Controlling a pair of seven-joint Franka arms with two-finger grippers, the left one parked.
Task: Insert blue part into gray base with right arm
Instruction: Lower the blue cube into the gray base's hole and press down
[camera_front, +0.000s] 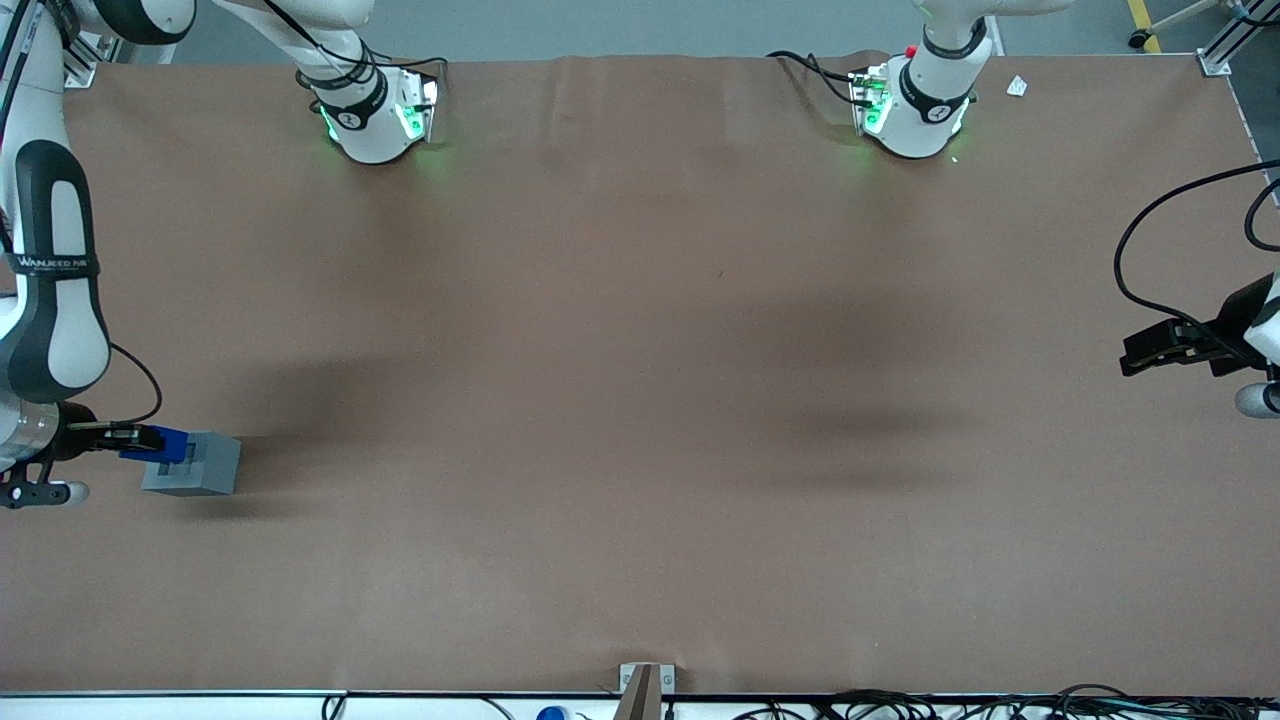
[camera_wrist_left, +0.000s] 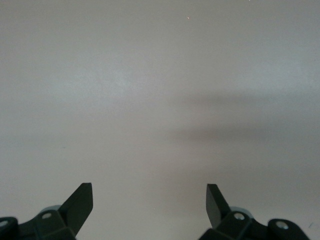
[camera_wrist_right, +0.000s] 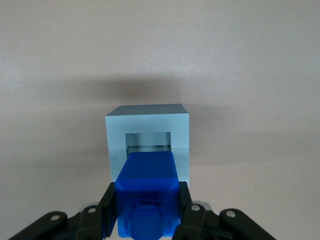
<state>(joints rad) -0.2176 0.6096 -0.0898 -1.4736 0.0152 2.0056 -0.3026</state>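
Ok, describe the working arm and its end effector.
The right arm is white with dark gray-black joint segments, a lettered black band and a thin black cable looping near the wrist. Its end effector is black with two fingers.

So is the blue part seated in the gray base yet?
Seated. The blue part is clamped in the gripper, its tip in the recess of the gray base.

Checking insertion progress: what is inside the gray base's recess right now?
The blue part, clamped in the gripper, sits in the recess of the gray base. The recess's upper part shows empty; the blue part hides the rest.
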